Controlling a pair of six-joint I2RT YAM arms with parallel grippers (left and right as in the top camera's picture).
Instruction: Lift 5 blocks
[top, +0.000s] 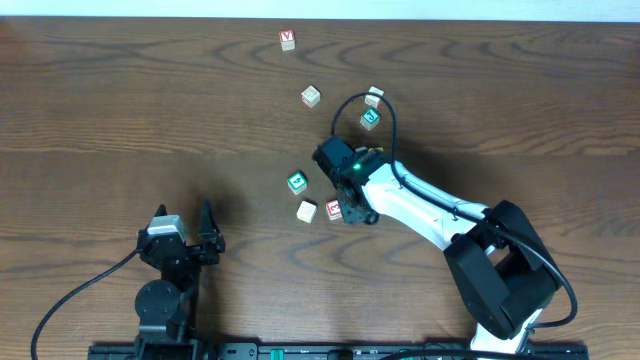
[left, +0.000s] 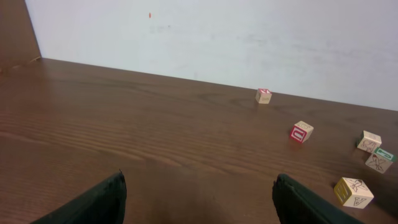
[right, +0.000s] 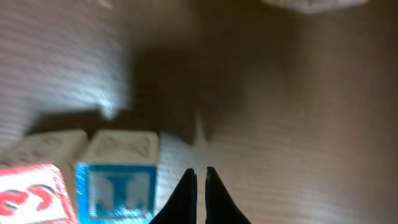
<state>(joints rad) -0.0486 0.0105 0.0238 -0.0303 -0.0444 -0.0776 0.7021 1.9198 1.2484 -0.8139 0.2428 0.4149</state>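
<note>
The blue-faced wooden letter cube is seen upright just left of the right gripper, whose jaws are pressed together on nothing, while the left gripper is held with jaws wide apart.

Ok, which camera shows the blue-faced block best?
Right wrist: the blue block sits close and large at lower left, blue letter visible, just left of the shut right gripper. Overhead, the right arm covers that spot, so no blue shows. The left wrist view does not include it.

White right arm with black joints, green light behind the right gripper, looping black cable, black left arm.
</note>
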